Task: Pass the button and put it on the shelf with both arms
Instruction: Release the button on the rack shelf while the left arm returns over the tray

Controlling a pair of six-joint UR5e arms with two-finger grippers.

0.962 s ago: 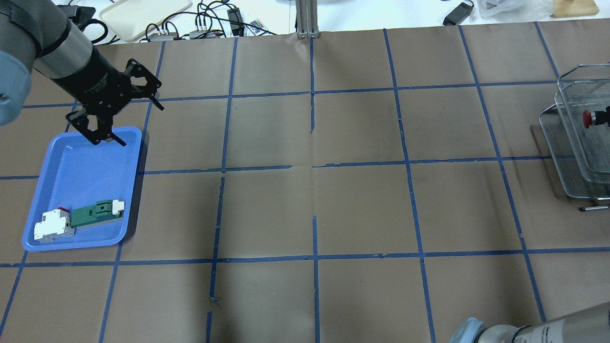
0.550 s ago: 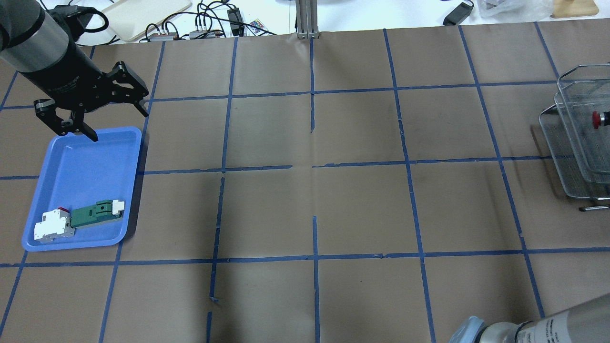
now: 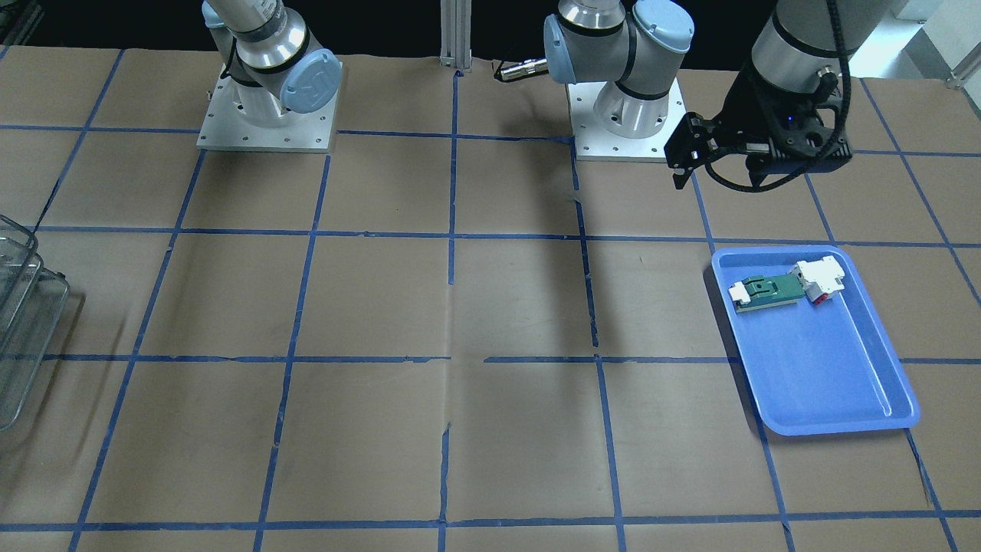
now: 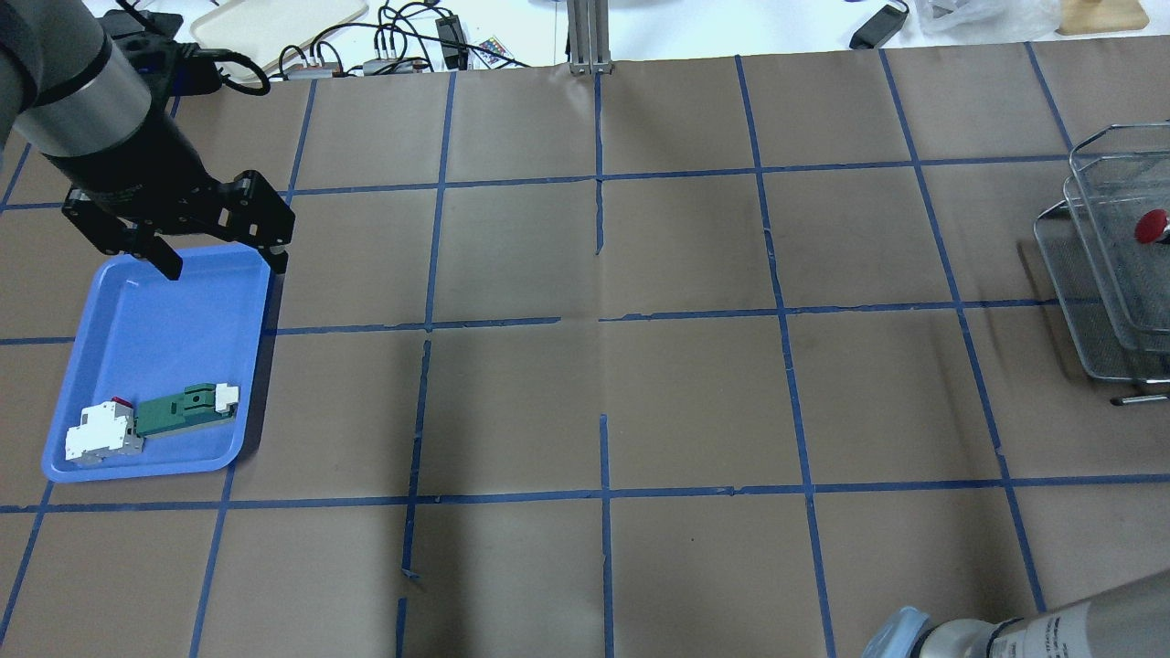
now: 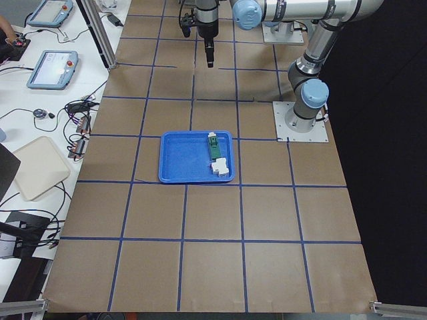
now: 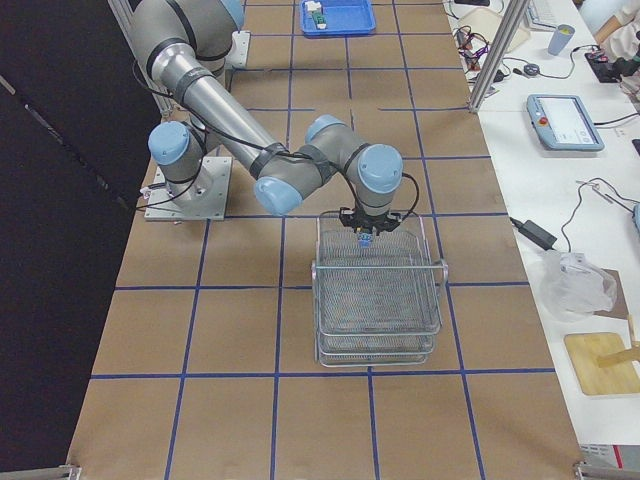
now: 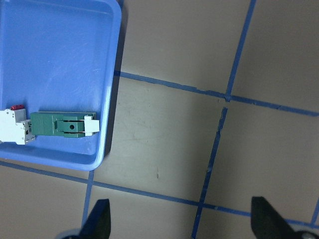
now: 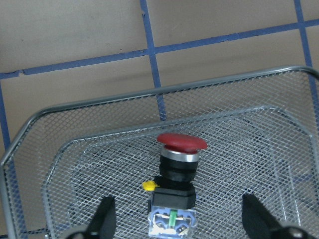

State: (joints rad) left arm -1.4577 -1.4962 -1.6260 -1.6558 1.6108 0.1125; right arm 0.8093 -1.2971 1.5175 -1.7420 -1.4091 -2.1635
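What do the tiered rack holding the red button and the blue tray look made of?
The tiered rack looks like silvery metal: fine wire mesh on rod frames. The flat blue tray seems moulded plastic: smooth, slightly glossy, uniform colour, rounded rim.

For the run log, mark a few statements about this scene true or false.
1. The button sits in the wire shelf. True.
2. The right gripper is shut on the button. False: it is open, with a finger on each side of the button and clear of it.
3. The left gripper holds the green part. False: it is open and empty, and the green part lies in the tray.
4. A white part lies in the tray beside the green part. True.
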